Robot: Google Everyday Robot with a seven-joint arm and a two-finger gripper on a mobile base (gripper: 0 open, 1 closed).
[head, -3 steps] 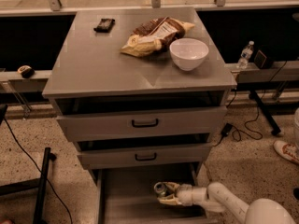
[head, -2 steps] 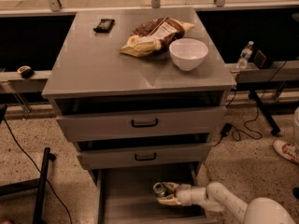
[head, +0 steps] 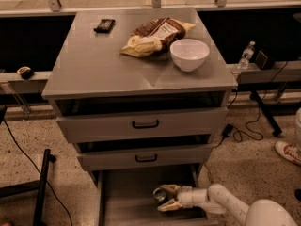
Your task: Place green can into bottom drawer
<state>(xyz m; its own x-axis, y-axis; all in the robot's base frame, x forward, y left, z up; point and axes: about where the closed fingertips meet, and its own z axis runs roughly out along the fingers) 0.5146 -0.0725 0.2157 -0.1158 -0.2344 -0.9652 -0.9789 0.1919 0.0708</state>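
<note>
Grey, wide and shallow, the bottom drawer (head: pixel 123 197) is pulled out from under the table's front edge, nearest of all, with low side walls and a flat floor. On the speckled ground to its left stands a black metal pole (head: pixel 41 187). To its right lie black cables (head: pixel 244 128) and, further right, a white shoe (head: pixel 288 152). Above the tray's rear sit two grey upper drawers with black handles, the middle drawer (head: pixel 178 155) and the top drawer (head: pixel 188 122). Both are slightly ajar, and the middle one overhangs the back of the tray.

On the grey table top (head: pixel 103 69) a round white bowl (head: pixel 189 54) stands near the right edge. A crumpled brown-and-yellow snack bag (head: pixel 155 34) lies just behind it toward the far right corner, and a small flat black object (head: pixel 104 25) lies near the far left corner. Beyond the right edge a clear plastic bottle (head: pixel 246 55) stands upright on a ledge.

The white, rounded robot arm (head: pixel 225 204) reaches in from the lower right, over the tray's right wall. Its gripper (head: pixel 160 199) is inside the tray, right of the middle, pointing left. The two pale fingers (head: pixel 171 188) are spread wide and no longer clasp the small cylindrical green can (head: pixel 161 194), whose silver end shows. The can rests on the tray's floor.
</note>
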